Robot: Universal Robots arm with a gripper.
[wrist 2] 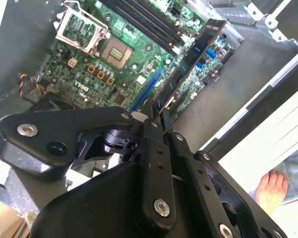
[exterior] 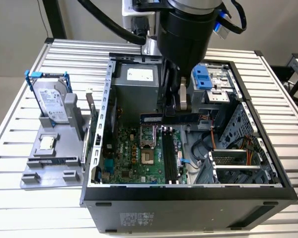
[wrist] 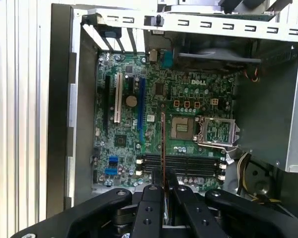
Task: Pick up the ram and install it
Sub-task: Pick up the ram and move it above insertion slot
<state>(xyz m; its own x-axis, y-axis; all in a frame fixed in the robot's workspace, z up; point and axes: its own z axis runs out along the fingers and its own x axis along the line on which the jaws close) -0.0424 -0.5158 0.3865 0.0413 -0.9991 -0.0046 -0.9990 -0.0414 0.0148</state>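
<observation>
Holding one long, thin, dark circuit-board ram strip (wrist 2: 191, 62), clamped by its upper edge in my black gripper (wrist 2: 155, 110), above the black slots (wrist 2: 149, 22) of the green motherboard (wrist 2: 89, 54); judged light, stiff, fragile at contacts.

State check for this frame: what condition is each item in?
ram: clamped in the gripper, above the motherboard, not seated.
memory slots: empty.
CPU socket: cover flipped open.
hard drive: upright in the grey stand.
computer case: side open.
</observation>
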